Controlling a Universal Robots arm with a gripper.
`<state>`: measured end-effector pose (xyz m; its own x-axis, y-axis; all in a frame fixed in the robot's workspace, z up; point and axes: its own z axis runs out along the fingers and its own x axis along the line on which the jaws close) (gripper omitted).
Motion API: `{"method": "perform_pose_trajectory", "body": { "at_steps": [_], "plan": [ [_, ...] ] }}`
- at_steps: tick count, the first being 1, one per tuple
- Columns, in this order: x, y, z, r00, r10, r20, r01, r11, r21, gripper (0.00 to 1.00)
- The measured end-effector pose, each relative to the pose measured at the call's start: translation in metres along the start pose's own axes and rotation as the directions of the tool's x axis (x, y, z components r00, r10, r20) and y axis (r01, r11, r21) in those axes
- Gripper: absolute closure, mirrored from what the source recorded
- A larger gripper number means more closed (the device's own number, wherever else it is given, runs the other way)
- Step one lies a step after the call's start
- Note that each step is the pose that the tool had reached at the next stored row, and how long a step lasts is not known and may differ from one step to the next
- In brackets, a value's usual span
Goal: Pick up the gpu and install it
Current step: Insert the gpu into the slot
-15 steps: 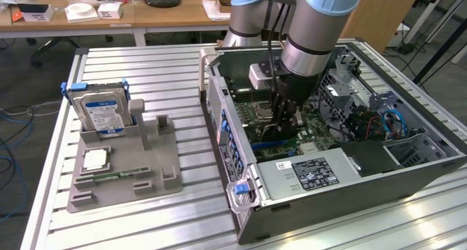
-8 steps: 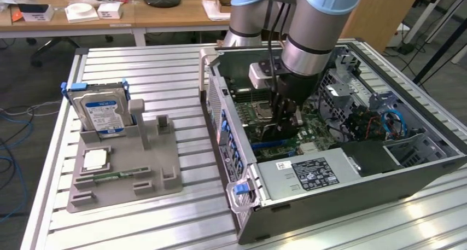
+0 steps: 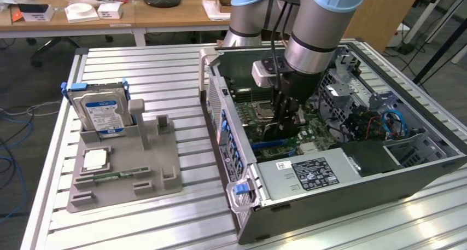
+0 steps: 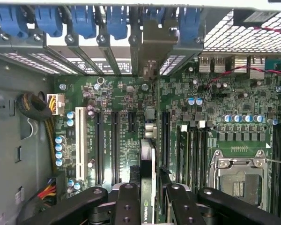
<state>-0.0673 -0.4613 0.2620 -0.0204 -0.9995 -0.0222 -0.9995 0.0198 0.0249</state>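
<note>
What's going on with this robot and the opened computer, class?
A robot arm reaches down into the open computer case on the metal table. Its gripper holds the gpu edge-on over the motherboard, in line with the expansion slots, its bracket toward the rear slot openings. Beside the case, a grey holder carries a hard drive and a memory stick.

You're looking at a lab or workshop: a ribbed metal workbench [image 3: 146, 69] carries an opened computer case [image 3: 350, 168] (side panel off) at 3 o'clock, a grey parts holder [image 3: 128, 168] at 9, and cluttered wooden desks [image 3: 109, 17] at 12.
</note>
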Motion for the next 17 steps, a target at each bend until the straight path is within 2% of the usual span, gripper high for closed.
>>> {"method": "perform_pose_trajectory", "body": {
  "at_steps": [17],
  "plan": [
    [0.0,0.0045,0.0116,1.0,0.0,-0.0006,0.0,1.0,0.0008,0.74]
  ]
}}
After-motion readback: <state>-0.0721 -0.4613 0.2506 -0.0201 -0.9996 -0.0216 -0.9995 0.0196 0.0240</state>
